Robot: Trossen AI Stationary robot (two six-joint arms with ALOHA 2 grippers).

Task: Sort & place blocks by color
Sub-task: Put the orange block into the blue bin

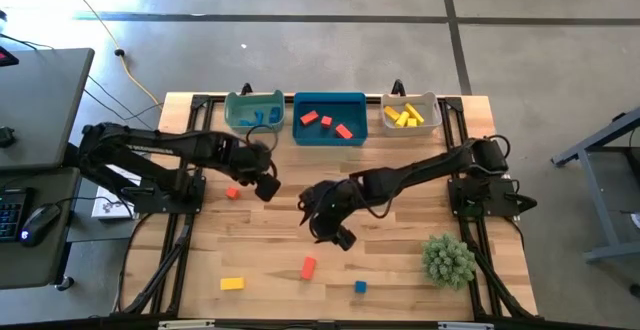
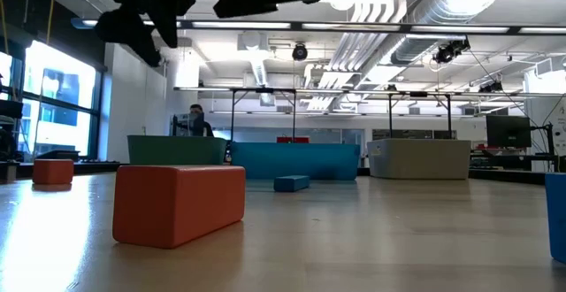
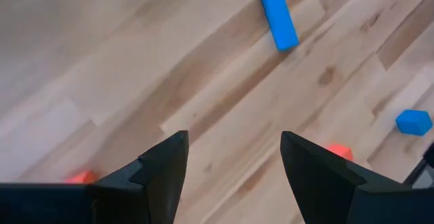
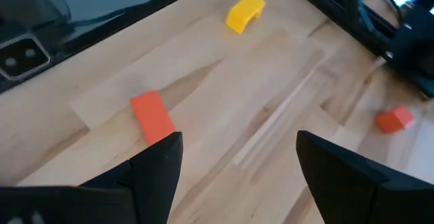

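Four loose blocks show on the table in the high view: a small red cube (image 1: 232, 193), a yellow bar (image 1: 232, 283), a red bar (image 1: 308, 267) and a blue cube (image 1: 360, 286). A blue bar (image 3: 279, 19) lies flat mid-table, also in the low view (image 2: 291, 183). My left gripper (image 1: 265, 185) hangs open above the wood, right of the red cube, with nothing between its fingers (image 3: 234, 163). My right gripper (image 1: 340, 235) hangs open above the table's middle, just beyond the red bar (image 4: 152, 117), and is empty too (image 4: 237, 153).
Three bins stand along the far edge: a teal bin (image 1: 255, 110) holding blue blocks, a blue bin (image 1: 329, 118) holding red blocks, a grey-white bin (image 1: 410, 115) holding yellow blocks. A spiky green plant (image 1: 448, 258) stands near the right front corner.
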